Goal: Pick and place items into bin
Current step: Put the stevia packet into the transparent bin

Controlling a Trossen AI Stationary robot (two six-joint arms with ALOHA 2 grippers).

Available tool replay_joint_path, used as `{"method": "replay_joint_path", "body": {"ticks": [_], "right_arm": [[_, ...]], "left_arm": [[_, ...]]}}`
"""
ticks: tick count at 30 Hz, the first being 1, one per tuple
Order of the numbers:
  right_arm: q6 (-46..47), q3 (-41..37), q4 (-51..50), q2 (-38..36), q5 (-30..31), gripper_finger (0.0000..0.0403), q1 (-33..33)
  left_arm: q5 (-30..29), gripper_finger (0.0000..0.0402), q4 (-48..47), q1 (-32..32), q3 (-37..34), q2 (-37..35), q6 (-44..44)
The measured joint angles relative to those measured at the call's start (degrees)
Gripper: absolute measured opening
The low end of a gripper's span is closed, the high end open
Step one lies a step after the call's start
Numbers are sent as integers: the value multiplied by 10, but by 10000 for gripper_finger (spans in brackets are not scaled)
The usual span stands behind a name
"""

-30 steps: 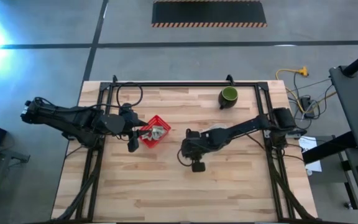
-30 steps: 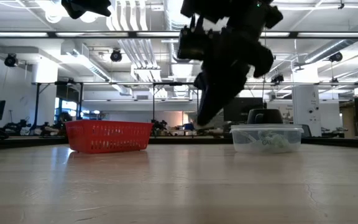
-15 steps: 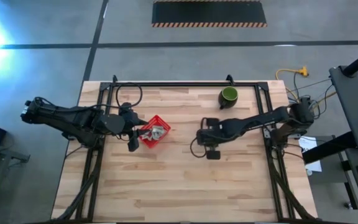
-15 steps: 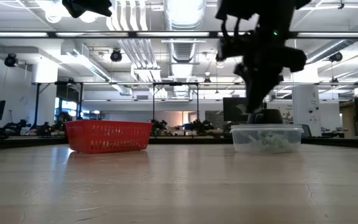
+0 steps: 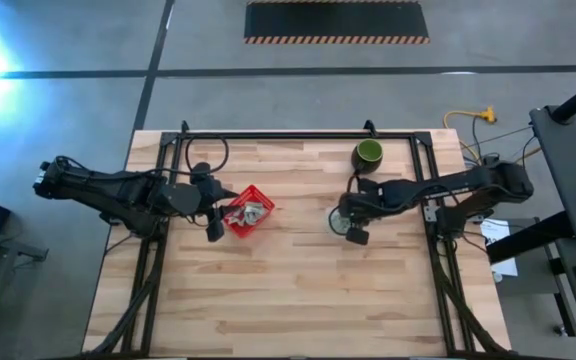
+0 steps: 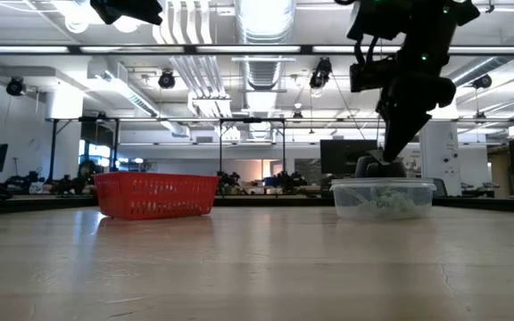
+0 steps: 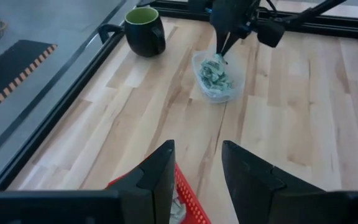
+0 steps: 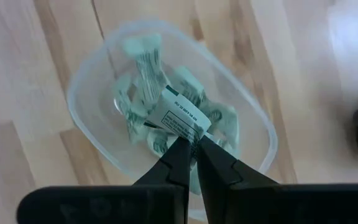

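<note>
Pinching one small pale green-and-white crinkly wrapped piece (image 8: 179, 118) between tightly closed fingertips, the right gripper (image 8: 193, 148) is hanging over the clear plastic tub (image 8: 92, 74), where more pieces (image 7: 215, 76) are lying directly beneath its fingers. Judging by this, it is bringing one to the tub, not the red mesh basket (image 5: 248, 213). Bare wood is lying open between them. The left gripper (image 7: 196, 163) is waiting half-open over the basket's rim, empty.

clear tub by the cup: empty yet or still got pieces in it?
Not empty. The clear tub holds a heap of green-and-white wrapped pieces; the right gripper, shut, hangs over it.
</note>
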Motion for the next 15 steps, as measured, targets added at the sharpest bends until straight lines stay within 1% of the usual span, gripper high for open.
{"method": "replay_joint_path", "body": {"ticks": [3, 11, 15], "right_arm": [[-2, -3, 14, -9, 0, 13, -4], [-25, -3, 51, -2, -10, 16, -6], [-28, -3, 55, -2, -17, 44, -6]], "left_arm": [[-6, 116, 0, 0, 0, 0, 0], [-8, 116, 7, 0, 0, 0, -3], [-7, 116, 24, 0, 0, 0, -5]]}}
